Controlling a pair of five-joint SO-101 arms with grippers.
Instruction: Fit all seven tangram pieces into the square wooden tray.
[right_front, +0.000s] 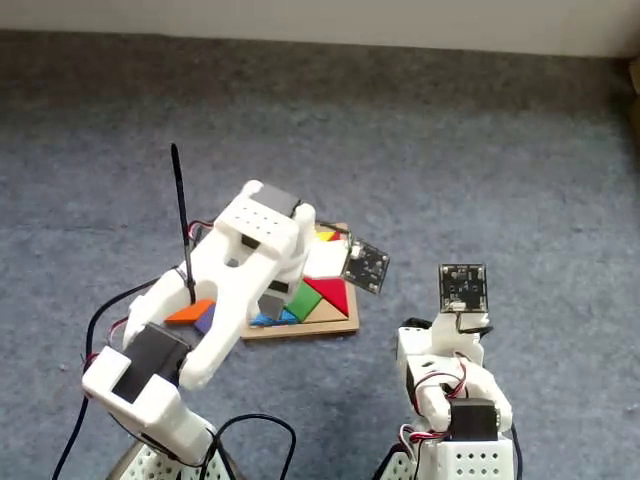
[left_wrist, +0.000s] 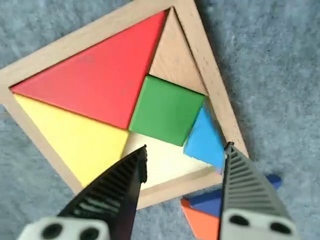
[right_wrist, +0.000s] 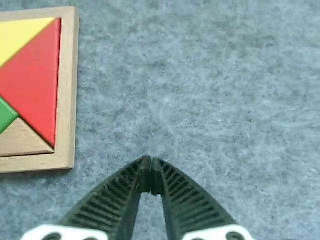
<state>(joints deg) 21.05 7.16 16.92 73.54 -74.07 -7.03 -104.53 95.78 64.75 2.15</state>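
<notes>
Since the left jaws hang wide over a corner of the square wooden tray (left_wrist: 216, 85), the light blue triangle piece (left_wrist: 205, 137) lies between them, against the rim; right jaws pinched together, well apart.

The bench (right_front: 470, 140) is covered with a grey-blue cloth (right_wrist: 210, 75) that looks like felt, with a rough, speckled surface. In both wrist views this cloth is seen from near. Along the far edge of the bench runs a pale strip (right_front: 320, 18), light grey and plain. A thin black rod (right_front: 180, 200) stands upright over the left part of the bench; my left arm holds it.
</notes>
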